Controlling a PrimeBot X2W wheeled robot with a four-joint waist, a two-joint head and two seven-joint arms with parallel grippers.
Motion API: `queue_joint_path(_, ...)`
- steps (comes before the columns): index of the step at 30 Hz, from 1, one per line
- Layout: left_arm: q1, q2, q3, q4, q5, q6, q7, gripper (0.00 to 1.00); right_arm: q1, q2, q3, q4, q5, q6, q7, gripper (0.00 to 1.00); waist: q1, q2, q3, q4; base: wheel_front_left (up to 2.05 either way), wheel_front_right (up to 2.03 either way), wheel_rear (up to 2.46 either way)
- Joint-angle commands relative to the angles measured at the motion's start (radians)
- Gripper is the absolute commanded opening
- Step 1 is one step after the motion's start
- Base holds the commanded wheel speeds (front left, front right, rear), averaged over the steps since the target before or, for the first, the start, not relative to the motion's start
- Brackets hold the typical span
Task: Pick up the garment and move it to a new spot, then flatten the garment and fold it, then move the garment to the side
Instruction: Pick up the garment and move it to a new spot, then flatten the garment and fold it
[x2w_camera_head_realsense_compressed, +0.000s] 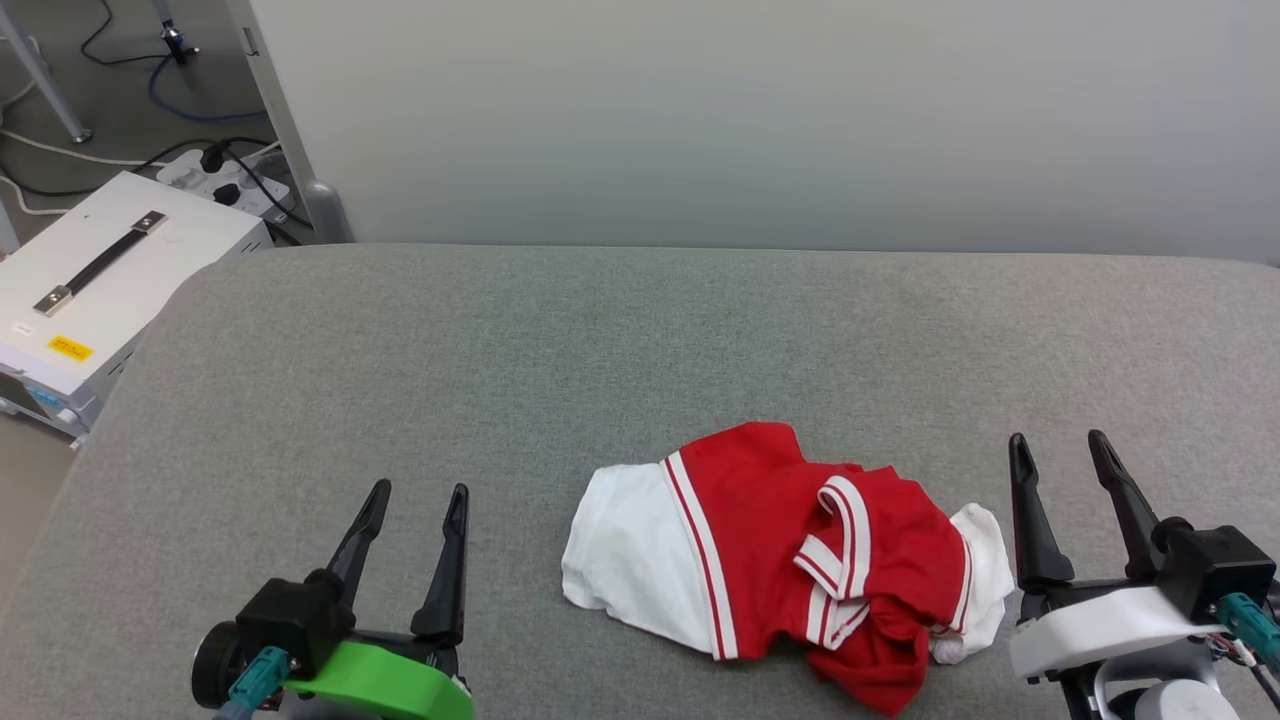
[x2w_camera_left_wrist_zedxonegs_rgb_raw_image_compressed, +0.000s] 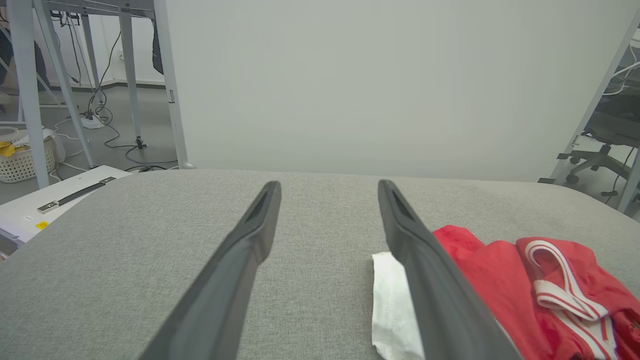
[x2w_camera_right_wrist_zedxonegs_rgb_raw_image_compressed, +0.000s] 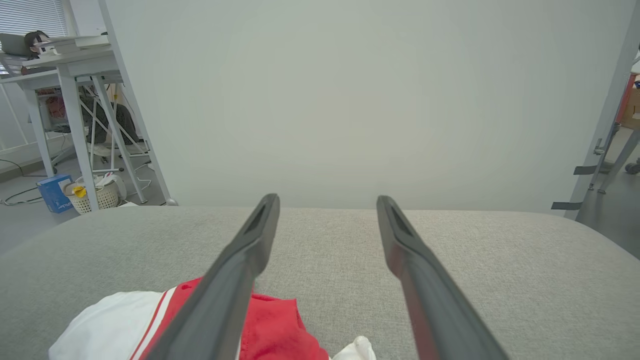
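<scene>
The garment (x2w_camera_head_realsense_compressed: 790, 565) lies crumpled on the grey table near its front edge, red with a white sleeve on the left and striped trim bunched in the middle; no number or lettering faces up. My left gripper (x2w_camera_head_realsense_compressed: 417, 498) stands open to the left of it, apart from the cloth. My right gripper (x2w_camera_head_realsense_compressed: 1060, 450) is open just right of the second white sleeve, not touching it. In the left wrist view the garment (x2w_camera_left_wrist_zedxonegs_rgb_raw_image_compressed: 505, 285) sits behind the right finger of the left gripper (x2w_camera_left_wrist_zedxonegs_rgb_raw_image_compressed: 329, 187). In the right wrist view the garment (x2w_camera_right_wrist_zedxonegs_rgb_raw_image_compressed: 125, 325) lies low left of the right gripper (x2w_camera_right_wrist_zedxonegs_rgb_raw_image_compressed: 327, 200).
A grey padded table (x2w_camera_head_realsense_compressed: 600, 340) spreads wide behind the shirt. A pale wall panel (x2w_camera_head_realsense_compressed: 760, 110) stands along its far edge. A white case with a black handle (x2w_camera_head_realsense_compressed: 100, 270) and a power strip with cables (x2w_camera_head_realsense_compressed: 225, 175) sit on the floor at the left.
</scene>
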Motion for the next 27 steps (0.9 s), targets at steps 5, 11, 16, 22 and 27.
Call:
queue_joint_path(5,-0.011,-0.023,0.014,0.003,0.029,-0.017,-0.006,1.0,0.012,-0.003,-0.012,0.075,-0.034,-0.001,0.137,1.0,0.0,0.012,0.018,0.008,0.0,0.0,0.0)
queue_joint_path(11,-0.021,-0.034,0.017,0.005,0.041,-0.022,-0.006,1.0,-0.022,-0.026,-0.044,0.054,0.008,-0.001,0.603,1.0,0.0,0.012,0.066,0.027,0.0,0.0,0.0)
queue_joint_path(16,-0.046,-0.033,-0.004,0.005,0.043,-0.023,-0.006,1.0,-0.061,-0.062,-0.061,0.019,0.03,-0.001,0.894,1.0,0.0,0.012,0.112,0.054,0.0,0.0,0.0)
queue_joint_path(22,-0.08,-0.024,-0.017,0.005,0.037,-0.023,-0.006,1.0,-0.13,-0.065,-0.116,0.027,-0.013,-0.001,1.007,1.0,0.0,0.012,0.163,0.09,0.0,0.0,0.0)
queue_joint_path(27,-0.103,-0.02,-0.023,0.009,0.038,-0.023,-0.006,1.0,-0.166,-0.056,-0.13,0.077,-0.035,-0.001,1.022,1.0,0.0,0.012,0.191,0.115,0.0,0.0,0.0)
